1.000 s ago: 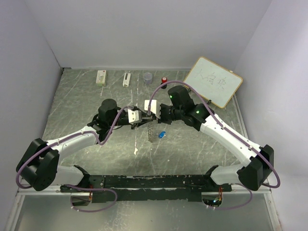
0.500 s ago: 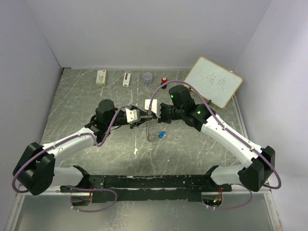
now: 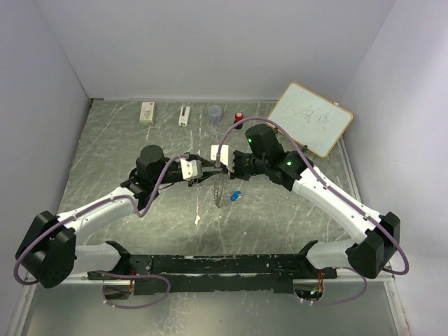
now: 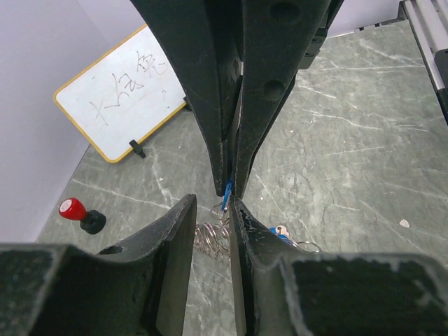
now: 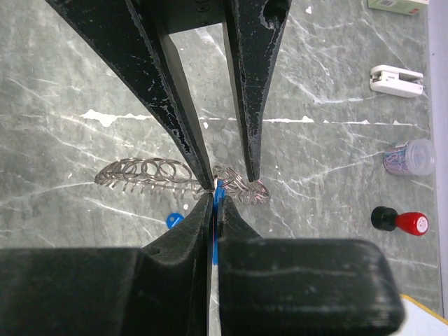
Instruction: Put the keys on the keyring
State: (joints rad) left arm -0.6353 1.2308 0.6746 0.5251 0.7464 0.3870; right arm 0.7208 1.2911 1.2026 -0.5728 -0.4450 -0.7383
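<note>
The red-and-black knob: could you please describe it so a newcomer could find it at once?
Find the yellow-framed whiteboard leaning at the far right corner of the table. In the row of small items along the far edge, the knob is the one nearest the board. It alone is red on black; its neighbour is a clear cup.

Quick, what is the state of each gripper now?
Left gripper: partly open, at the keyring.
Right gripper: closed, pinching the keyring's blue strip.
</note>
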